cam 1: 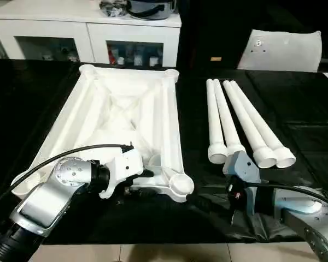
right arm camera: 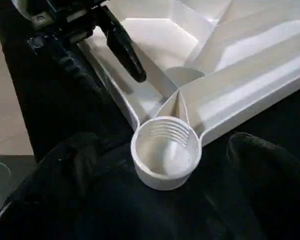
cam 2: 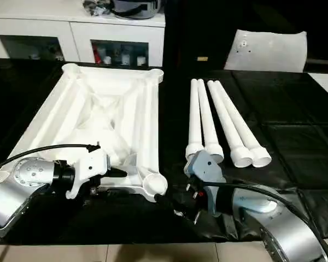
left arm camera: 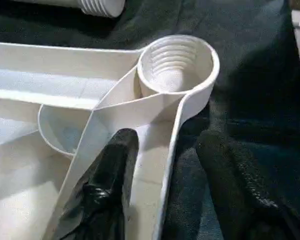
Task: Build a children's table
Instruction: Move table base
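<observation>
The children's table top (cam 1: pixel 87 117) lies upside down on the black cloth, with its X ribs and corner sockets facing up. Its four white legs (cam 1: pixel 246 125) lie side by side to its right. My left gripper (left arm camera: pixel 166 140) is at the near rim beside the near-right corner socket (left arm camera: pixel 177 62). One finger (left arm camera: pixel 110 170) rests inside the rim and the other sits outside it with a gap, so the gripper is open. My right gripper (right arm camera: pixel 165 165) is open just right of the same socket (right arm camera: pixel 165 157), its fingertips above the cloth without touching it.
A white cabinet (cam 1: pixel 87 38) with glass doors stands behind the table, with dark items (cam 1: pixel 147 8) on top. A flat white panel (cam 1: pixel 287 49) leans at the back right. The black cloth (cam 1: pixel 284 109) ends near the front, where pale floor shows.
</observation>
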You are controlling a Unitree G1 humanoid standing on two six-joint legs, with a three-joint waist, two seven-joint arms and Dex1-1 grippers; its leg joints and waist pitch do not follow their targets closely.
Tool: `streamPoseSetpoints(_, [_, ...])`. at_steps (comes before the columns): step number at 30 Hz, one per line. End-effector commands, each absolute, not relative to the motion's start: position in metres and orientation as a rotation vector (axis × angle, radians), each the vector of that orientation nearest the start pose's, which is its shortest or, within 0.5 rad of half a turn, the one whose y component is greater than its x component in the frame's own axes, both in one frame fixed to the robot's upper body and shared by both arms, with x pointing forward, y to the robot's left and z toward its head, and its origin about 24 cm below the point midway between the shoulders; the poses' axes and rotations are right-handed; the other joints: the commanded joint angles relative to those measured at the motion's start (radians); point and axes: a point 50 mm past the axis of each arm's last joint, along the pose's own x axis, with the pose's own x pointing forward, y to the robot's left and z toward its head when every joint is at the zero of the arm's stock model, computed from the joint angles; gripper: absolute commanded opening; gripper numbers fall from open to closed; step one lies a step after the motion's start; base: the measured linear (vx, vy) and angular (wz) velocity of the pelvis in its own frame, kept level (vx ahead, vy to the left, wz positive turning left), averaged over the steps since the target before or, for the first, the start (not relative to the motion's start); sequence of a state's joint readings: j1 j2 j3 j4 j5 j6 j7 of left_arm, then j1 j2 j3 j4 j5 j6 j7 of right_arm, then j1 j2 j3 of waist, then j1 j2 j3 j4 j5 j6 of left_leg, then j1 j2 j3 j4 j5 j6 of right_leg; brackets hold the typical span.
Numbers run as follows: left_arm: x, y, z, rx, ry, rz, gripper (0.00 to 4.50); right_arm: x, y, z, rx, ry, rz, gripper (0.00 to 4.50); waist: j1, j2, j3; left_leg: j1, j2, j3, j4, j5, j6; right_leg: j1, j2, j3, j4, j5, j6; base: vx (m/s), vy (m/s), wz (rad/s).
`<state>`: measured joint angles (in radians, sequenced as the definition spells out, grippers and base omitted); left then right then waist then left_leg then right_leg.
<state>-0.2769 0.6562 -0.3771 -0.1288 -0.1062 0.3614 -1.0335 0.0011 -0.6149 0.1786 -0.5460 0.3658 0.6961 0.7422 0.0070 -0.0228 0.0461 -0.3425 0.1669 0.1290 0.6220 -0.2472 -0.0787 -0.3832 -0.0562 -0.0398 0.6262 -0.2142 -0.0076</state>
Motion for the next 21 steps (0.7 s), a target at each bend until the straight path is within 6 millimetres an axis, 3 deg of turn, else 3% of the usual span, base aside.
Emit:
streamPoseSetpoints(1, [0.253, 0.144, 0.072, 0.584, 0.415, -1.309, 1.97, 0.201, -0.144, 0.09, -0.229, 0.423, 1.086, 4.5, 0.004, 0.002, -0.041, -0.013, 0.05, -0.004, -0.088, -0.101, 0.028, 0.049, -0.073, 0.053, -0.078, -0.186, -0.189, 0.0, 0.0, 0.0])
streamPoseSetpoints(4, [0.252, 0.144, 0.069, 0.597, 0.434, -1.321, 1.61, 0.201, -0.145, 0.088, -0.234, 0.438, 1.089, 4.5, 0.004, 0.001, -0.042, -0.014, 0.05, -0.004, -0.086, -0.078, 0.034, 0.049, -0.074, 0.052, -0.075, -0.155, -0.195, 0.0, 0.0, 0.0])
streamPoseSetpoints(7, [0.252, 0.145, 0.068, 0.598, 0.44, -1.325, 1.53, 0.201, -0.145, 0.088, -0.24, 0.439, 1.091, 4.5, 0.004, 0.001, -0.042, -0.013, 0.051, -0.003, -0.086, -0.079, 0.034, 0.048, -0.074, 0.052, -0.074, -0.145, -0.207, 0.0, 0.0, 0.0])
streamPoseSetpoints(9, [0.252, 0.146, 0.066, 0.614, 0.449, -1.329, 1.19, 0.2, -0.144, 0.087, -0.256, 0.432, 1.101, 4.5, 0.004, -0.001, -0.04, -0.014, 0.051, -0.002, -0.087, -0.095, 0.034, 0.048, -0.075, 0.052, -0.077, -0.174, -0.203, 0.0, 0.0, 0.0])
streamPoseSetpoints(12, [0.252, 0.148, 0.065, 0.639, 0.456, -1.328, 1.16, 0.201, -0.143, 0.087, -0.262, 0.43, 1.104, 4.5, 0.004, 0.001, -0.04, -0.012, 0.051, -0.003, -0.088, -0.105, 0.03, 0.046, -0.074, 0.052, -0.079, -0.199, -0.195, 0.0, 0.0, 0.0])
streamPoseSetpoints(14, [0.254, 0.149, 0.065, 0.654, 0.459, -1.32, 0.78, 0.202, -0.143, 0.087, -0.263, 0.428, 1.104, 4.5, 0.004, 0.001, -0.04, -0.012, 0.051, -0.004, -0.088, -0.103, 0.029, 0.046, -0.075, 0.053, -0.079, -0.192, -0.195, 0.0, 0.0, 0.0])
streamPoseSetpoints(17, [0.255, 0.15, 0.062, 0.664, 0.459, -1.312, 0.78, 0.202, -0.142, 0.087, -0.268, 0.43, 1.109, 4.5, 0.004, 0.002, -0.041, -0.012, 0.053, -0.004, -0.088, -0.1, 0.028, 0.047, -0.075, 0.052, -0.076, -0.174, -0.202, 0.0, 0.0, 0.0])
streamPoseSetpoints(19, [0.255, 0.152, 0.059, 0.684, 0.474, -1.307, 0.38, 0.202, -0.141, 0.086, -0.268, 0.431, 1.112, 4.5, 0.005, 0.003, -0.041, -0.012, 0.052, -0.004, -0.088, -0.093, 0.031, 0.047, -0.075, 0.053, -0.076, -0.157, -0.205, 0.0, 0.0, 0.0])
streamPoseSetpoints(21, [0.255, 0.153, 0.057, 0.698, 0.48, -1.296, 0.32, 0.202, -0.141, 0.086, -0.262, 0.43, 1.11, 4.5, 0.005, 0.001, -0.041, -0.013, 0.052, -0.004, -0.089, -0.096, 0.031, 0.048, -0.076, 0.052, -0.076, -0.161, -0.205, 0.0, 0.0, 0.0])
